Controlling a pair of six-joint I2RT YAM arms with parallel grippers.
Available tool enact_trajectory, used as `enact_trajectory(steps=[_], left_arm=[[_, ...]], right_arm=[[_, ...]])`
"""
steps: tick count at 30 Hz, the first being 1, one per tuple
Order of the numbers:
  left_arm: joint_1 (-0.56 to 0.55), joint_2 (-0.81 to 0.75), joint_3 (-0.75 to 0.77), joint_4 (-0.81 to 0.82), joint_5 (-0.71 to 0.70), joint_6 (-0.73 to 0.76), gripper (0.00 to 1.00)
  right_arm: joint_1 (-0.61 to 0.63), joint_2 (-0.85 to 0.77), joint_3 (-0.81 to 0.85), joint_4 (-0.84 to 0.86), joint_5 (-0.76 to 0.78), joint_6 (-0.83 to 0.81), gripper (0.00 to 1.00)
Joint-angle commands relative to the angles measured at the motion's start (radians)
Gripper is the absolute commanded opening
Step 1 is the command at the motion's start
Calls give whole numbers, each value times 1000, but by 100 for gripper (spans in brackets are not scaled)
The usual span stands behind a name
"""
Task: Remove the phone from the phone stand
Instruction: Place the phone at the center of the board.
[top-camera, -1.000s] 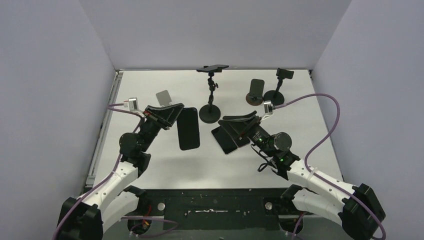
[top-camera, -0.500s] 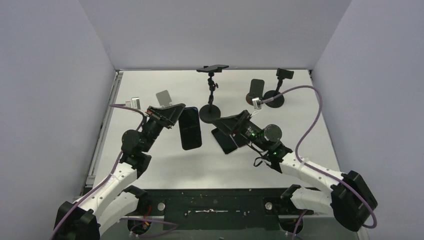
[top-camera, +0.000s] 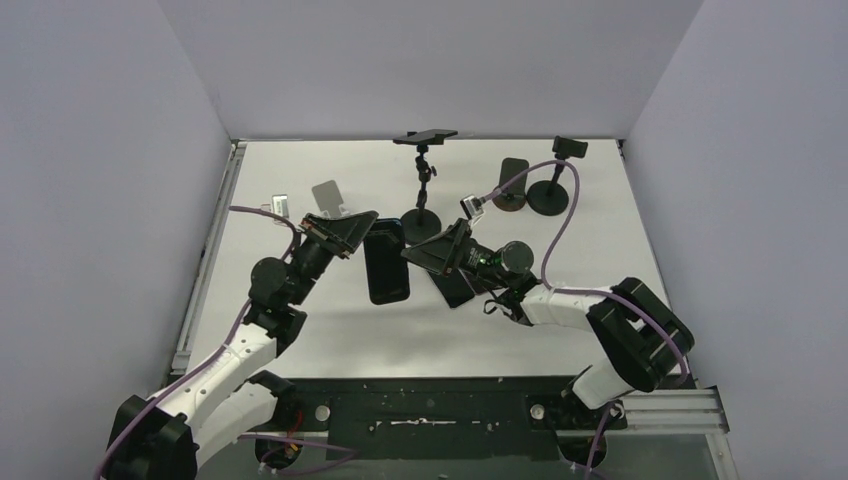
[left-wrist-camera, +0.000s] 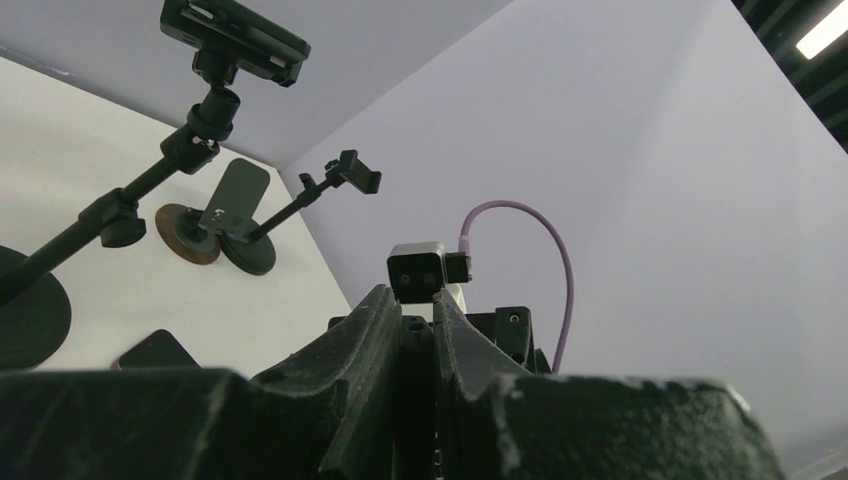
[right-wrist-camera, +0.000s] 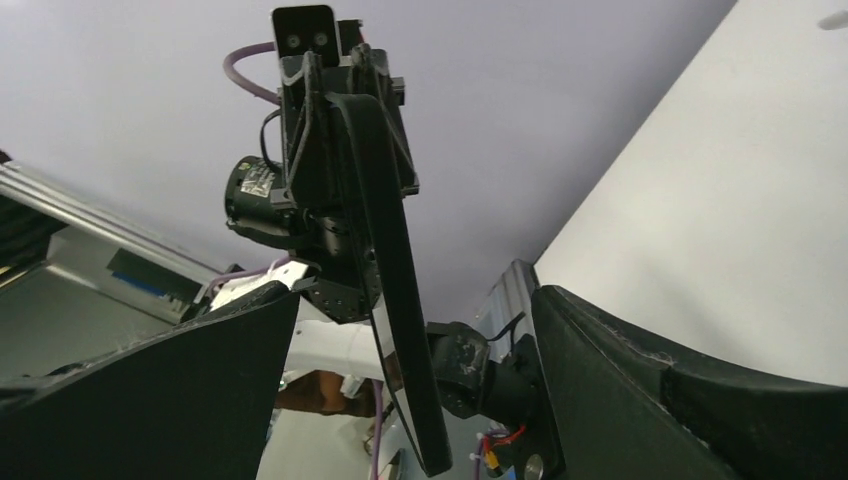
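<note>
Guessing stiff and slick: flat black phone (top-camera: 386, 265) clamped in left gripper (top-camera: 358, 228), right gripper (top-camera: 416, 252) gaping, so pinch its front and back.

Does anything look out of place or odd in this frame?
Nothing is spilled or damaged. One oddity: the phone hangs in mid-air, clamped by the left gripper, with the open right gripper facing it. A second phone lies flat on the table, partly under that gripper.
</note>
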Motion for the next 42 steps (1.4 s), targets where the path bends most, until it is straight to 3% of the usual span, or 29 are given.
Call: enact_trajectory(steps=[1,7,12,21,23,26,31,32,35,42], left_arm=[[-12,-12,50,111,-13,-48,0],[-28,-5,39,144,-9,-73,0],[-56,9,37,170,-7,-76,0],[-66,5,21,178,-5,-93,0],[-66,-6,26,162,-2,-91,27],[-66,-53,33,110,-4,-62,57],[-66,-178,24,-7,-4,11,80],[-67,-200,15,-24,3,27,92],[-76,-244,-17,-49,43,63,97],[-235,-228,-87,15,42,93,97]], right_arm=[[19,38,56,262,-49,81,88],[48,129,104,442,-73,201,68],[62,160,116,518,-63,249,45],[65,77,95,471,-40,212,17],[64,53,89,462,-38,202,15],[62,-1,74,408,-33,162,13],[51,-162,35,205,51,-9,12],[49,-203,27,152,88,-54,12],[55,-303,17,17,218,-159,12],[77,-353,41,-5,448,-201,13]])
